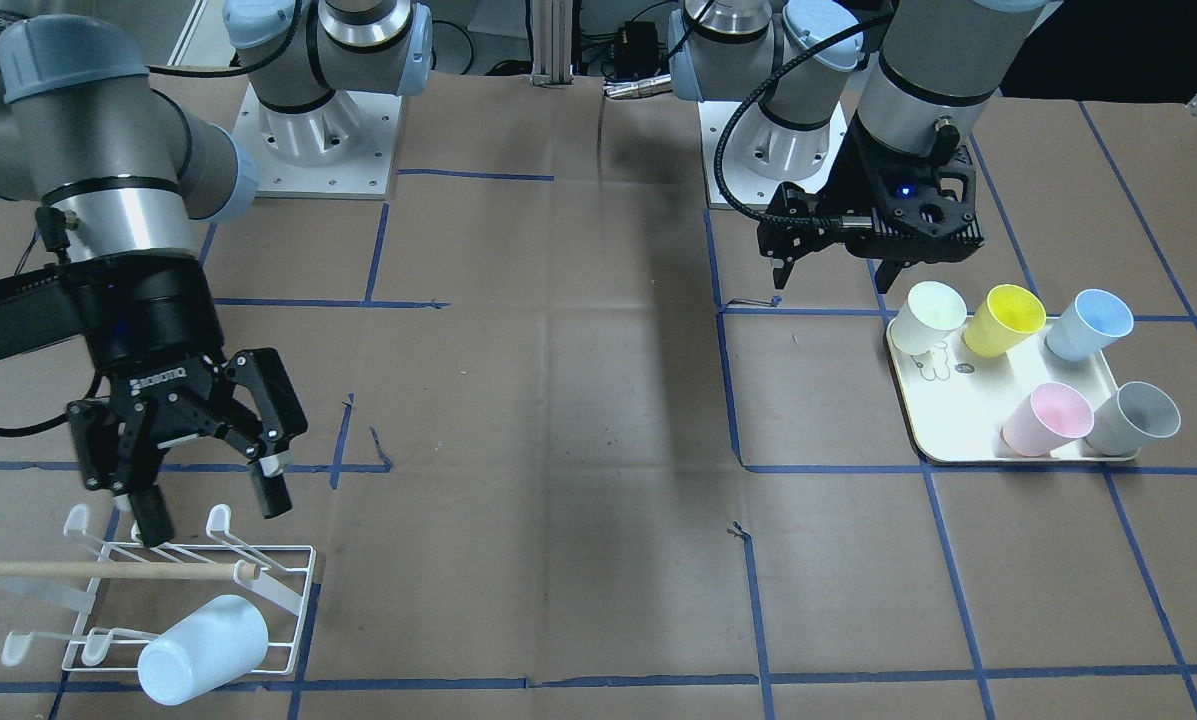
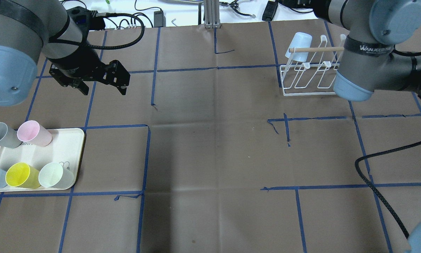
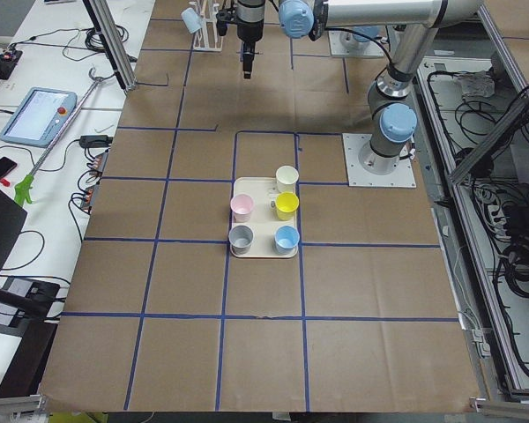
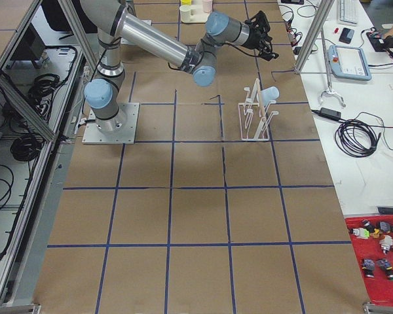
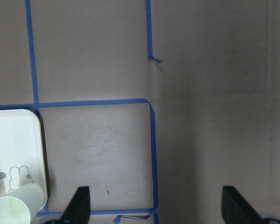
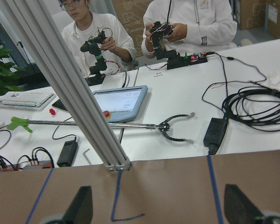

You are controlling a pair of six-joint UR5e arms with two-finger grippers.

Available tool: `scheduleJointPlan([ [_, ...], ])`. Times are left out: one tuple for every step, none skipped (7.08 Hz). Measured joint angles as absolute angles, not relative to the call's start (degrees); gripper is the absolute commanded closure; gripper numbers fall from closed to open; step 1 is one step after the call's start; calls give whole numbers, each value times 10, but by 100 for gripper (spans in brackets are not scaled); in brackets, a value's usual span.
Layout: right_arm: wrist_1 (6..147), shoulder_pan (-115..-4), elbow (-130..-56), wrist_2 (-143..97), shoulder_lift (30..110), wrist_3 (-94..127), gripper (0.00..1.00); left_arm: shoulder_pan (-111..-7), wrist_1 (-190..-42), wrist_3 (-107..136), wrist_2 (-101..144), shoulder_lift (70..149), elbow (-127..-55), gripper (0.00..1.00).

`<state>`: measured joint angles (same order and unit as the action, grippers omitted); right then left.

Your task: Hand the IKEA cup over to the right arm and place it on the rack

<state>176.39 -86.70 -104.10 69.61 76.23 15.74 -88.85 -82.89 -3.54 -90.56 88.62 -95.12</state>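
Note:
A pale blue cup hangs mouth-down on a prong at the end of the white wire rack, under its wooden dowel; it also shows in the overhead view on the rack. My right gripper is high above the table, tilted outward, open and empty; in its wrist view the fingertips stand wide apart. My left gripper is open and empty, above the table beside the tray; it also shows in the overhead view. Its wrist view shows the fingertips spread.
The cream tray with a rabbit drawing holds several cups: white, yellow, blue, pink, grey. Brown paper with blue tape lines covers the table. Operators sit beyond the far edge.

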Motion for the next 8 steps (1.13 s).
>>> scheduleJointPlan([
  [1764, -891, -1051, 691, 768, 237, 0, -889, -828, -36, -906, 887, -950, 1],
  [1766, -919, -1063, 690, 777, 295, 0, -888, -827, -38, -906, 887, -951, 1],
  [1767, -943, -1075, 683, 788, 349, 0, -888, -824, -41, -906, 886, -952, 1],
  [1767, -956, -1083, 663, 802, 392, 0, -885, -821, -49, -906, 884, -955, 1],
  [1767, -961, -1086, 641, 815, 414, 0, -871, -819, -80, -907, 878, -965, 1],
  [1767, -963, -1088, 627, 824, 422, 0, -836, -817, -125, -906, 871, -986, 1],
  [1766, -969, -1089, 617, 832, 430, 0, -794, -814, -167, -906, 862, -1010, 2],
  [1766, -976, -1091, 610, 840, 440, 0, -751, -812, -216, -906, 851, -1034, 3],
])
